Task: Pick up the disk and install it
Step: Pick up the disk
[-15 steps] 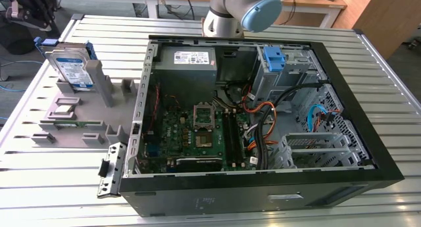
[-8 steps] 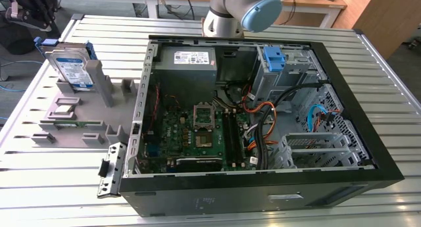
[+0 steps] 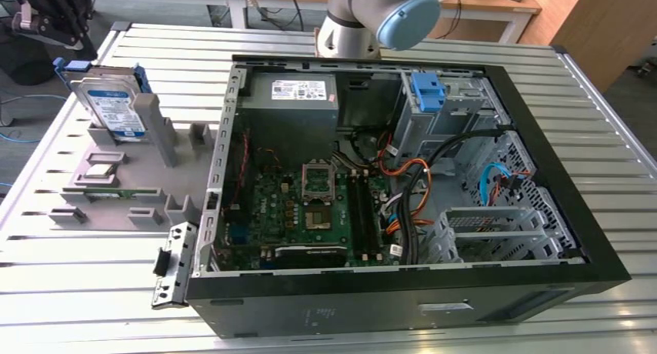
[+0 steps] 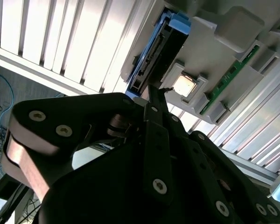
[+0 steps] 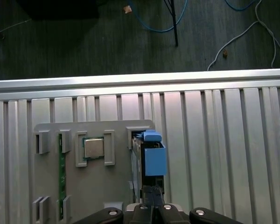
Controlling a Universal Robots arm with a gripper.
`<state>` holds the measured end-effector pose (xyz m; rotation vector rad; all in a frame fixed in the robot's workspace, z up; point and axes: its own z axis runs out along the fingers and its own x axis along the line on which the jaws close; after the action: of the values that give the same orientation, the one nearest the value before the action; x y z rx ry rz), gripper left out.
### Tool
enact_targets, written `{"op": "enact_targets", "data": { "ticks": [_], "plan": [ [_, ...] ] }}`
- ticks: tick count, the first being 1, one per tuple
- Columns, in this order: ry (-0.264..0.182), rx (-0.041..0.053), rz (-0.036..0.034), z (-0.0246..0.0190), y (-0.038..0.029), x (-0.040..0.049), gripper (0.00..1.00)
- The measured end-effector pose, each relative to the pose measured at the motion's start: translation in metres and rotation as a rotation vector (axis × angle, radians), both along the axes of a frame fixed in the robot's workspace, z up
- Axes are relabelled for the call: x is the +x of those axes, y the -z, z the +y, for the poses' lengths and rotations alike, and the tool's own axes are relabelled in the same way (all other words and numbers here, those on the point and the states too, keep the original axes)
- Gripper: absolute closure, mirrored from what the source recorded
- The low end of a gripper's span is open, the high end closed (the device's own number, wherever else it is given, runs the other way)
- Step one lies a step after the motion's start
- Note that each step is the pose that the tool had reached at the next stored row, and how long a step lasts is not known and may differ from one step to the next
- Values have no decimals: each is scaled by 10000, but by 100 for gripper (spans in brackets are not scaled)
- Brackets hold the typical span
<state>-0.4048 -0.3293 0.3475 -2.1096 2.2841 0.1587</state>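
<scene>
The disk [image 3: 108, 108] is a flat silver-metal slab with a white-and-blue label, clipped in a blue plastic bracket [image 5: 154, 158]. It stands on edge in a slot of a matte grey moulded holder [image 3: 169, 181] on the table [image 3: 92, 292], whose top is ribbed aluminium slats. The holder lies just beside an open black case [image 3: 411, 308], on the exterior view's left of it. Inside the case are a green board, bundled cables and perforated metal cages. Other pockets of the holder carry 1 square chip [image 5: 93, 148] with a shiny metal lid and 1 thin green memory stick [image 5: 62, 177] set on edge. The pincer [image 5: 151, 193] is black, built of bolted link plates, and its 2 slim fingers are pressed together with nothing between them. In both wrist views it points toward the disk's upper edge, in line with the bracket end; whether the tips touch it cannot be told. In the exterior view the pincer hangs near the table's corner at the upper left, apart from the disk, while the arm [image 3: 401, 19], grey with a blue cap, rises behind the case.
</scene>
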Motion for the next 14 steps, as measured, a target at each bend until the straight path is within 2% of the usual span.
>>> {"op": "enact_targets", "data": {
  "ticks": [9,14],
  "plan": [
    [0,-1,3,-38,29,21,89],
    [0,0,0,-42,47,63,89]
  ]
}}
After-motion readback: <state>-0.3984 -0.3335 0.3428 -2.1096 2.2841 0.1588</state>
